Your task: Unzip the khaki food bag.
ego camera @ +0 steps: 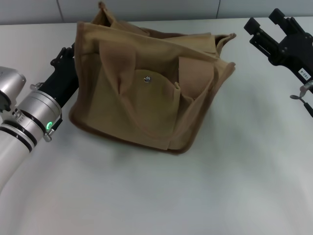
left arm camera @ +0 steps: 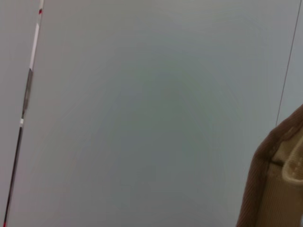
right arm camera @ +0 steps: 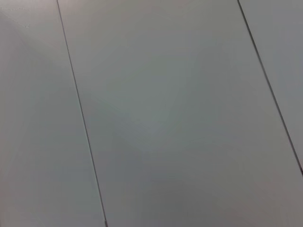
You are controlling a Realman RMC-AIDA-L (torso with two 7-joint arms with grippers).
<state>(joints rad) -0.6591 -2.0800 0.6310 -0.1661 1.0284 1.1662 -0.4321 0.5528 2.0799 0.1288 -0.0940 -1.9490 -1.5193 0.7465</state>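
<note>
Bag (ego camera: 146, 93) looks soft, floppy, light: pin the left end, pinch the pull; left gripper (ego camera: 66, 61) beside it and right gripper (ego camera: 279, 34) well apart, right jaws open, left jaws' state unclear.

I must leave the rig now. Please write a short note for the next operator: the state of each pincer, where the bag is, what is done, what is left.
Left pincer: against the left side of the khaki food bag; its fingers are hidden.
Right pincer: raised at the far right, apart from the bag, holding nothing.
Bag: lies tipped on the white table, front pocket with metal snap facing up.
Done: top edge looks partly gaping; zipper state unclear.
Left: find the zipper pull, hold the bag, unzip.
</note>
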